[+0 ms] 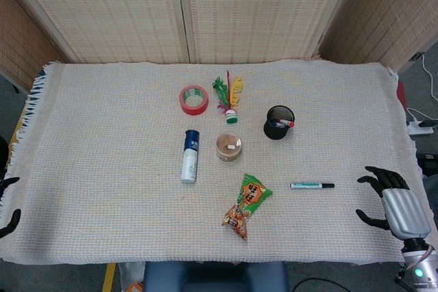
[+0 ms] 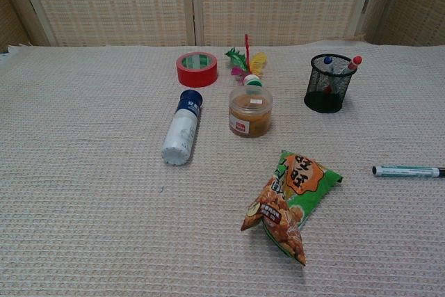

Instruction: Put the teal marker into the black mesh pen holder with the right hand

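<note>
**Marker untouched, right hand waiting at the edge**

Right now your slim teal marker with the black cap (image 1: 312,185) lies flat on the woven cloth, to the left of your right hand (image 1: 395,203), apart from it and crosswise to your reach. That hand hovers near the table edge, fingers spread, holding nothing. The round black mesh pen holder (image 1: 278,122) stands upright beyond the marker, farther ahead and left of the hand, with pens already inside. Your left hand (image 1: 8,203) shows only dark fingertips; its state is unclear.
</note>
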`<state>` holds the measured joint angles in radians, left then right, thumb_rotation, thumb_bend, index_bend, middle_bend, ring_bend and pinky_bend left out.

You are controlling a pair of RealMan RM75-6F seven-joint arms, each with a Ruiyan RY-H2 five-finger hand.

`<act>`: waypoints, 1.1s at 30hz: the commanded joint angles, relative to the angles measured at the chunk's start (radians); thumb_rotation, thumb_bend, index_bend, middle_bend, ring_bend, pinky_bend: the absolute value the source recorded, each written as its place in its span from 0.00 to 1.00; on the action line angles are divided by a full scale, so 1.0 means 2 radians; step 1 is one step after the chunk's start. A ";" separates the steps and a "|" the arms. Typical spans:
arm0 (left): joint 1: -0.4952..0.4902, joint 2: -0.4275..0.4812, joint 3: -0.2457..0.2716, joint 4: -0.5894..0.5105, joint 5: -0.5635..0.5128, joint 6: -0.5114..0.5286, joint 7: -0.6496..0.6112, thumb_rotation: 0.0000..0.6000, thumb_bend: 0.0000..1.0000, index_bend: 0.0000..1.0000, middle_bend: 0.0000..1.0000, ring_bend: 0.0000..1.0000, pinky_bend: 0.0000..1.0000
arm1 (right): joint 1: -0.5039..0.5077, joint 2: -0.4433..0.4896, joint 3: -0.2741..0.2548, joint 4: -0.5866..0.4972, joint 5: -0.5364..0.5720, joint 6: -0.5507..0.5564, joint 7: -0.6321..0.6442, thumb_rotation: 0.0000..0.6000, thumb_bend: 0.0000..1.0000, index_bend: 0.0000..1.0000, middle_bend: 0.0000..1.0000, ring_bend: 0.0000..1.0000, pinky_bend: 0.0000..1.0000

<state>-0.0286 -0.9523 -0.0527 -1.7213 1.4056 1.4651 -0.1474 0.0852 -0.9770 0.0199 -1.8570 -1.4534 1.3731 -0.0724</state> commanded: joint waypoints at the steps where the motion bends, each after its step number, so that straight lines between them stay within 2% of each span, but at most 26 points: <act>1: 0.000 0.000 0.000 0.000 0.000 0.000 0.000 1.00 0.39 0.20 0.04 0.00 0.11 | 0.000 0.000 0.000 0.000 0.000 0.001 0.000 1.00 0.10 0.32 0.13 0.12 0.15; 23: 0.001 0.002 0.001 -0.005 0.004 0.002 0.001 1.00 0.39 0.20 0.04 0.00 0.11 | 0.008 -0.013 0.001 0.013 0.004 -0.012 -0.003 1.00 0.10 0.32 0.13 0.12 0.15; 28: 0.004 0.005 0.000 -0.007 0.004 0.008 -0.006 1.00 0.39 0.20 0.04 0.00 0.11 | 0.034 -0.029 0.005 0.019 0.016 -0.053 -0.039 1.00 0.10 0.32 0.13 0.12 0.14; 33: 0.005 0.007 0.000 -0.007 0.008 0.010 -0.010 1.00 0.39 0.20 0.04 0.00 0.11 | 0.073 -0.050 0.024 0.032 0.039 -0.097 -0.074 1.00 0.10 0.34 0.13 0.13 0.11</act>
<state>-0.0192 -0.9389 -0.0523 -1.7351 1.4215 1.4841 -0.1671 0.1986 -1.0524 0.0474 -1.8101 -1.3993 1.2112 -0.1909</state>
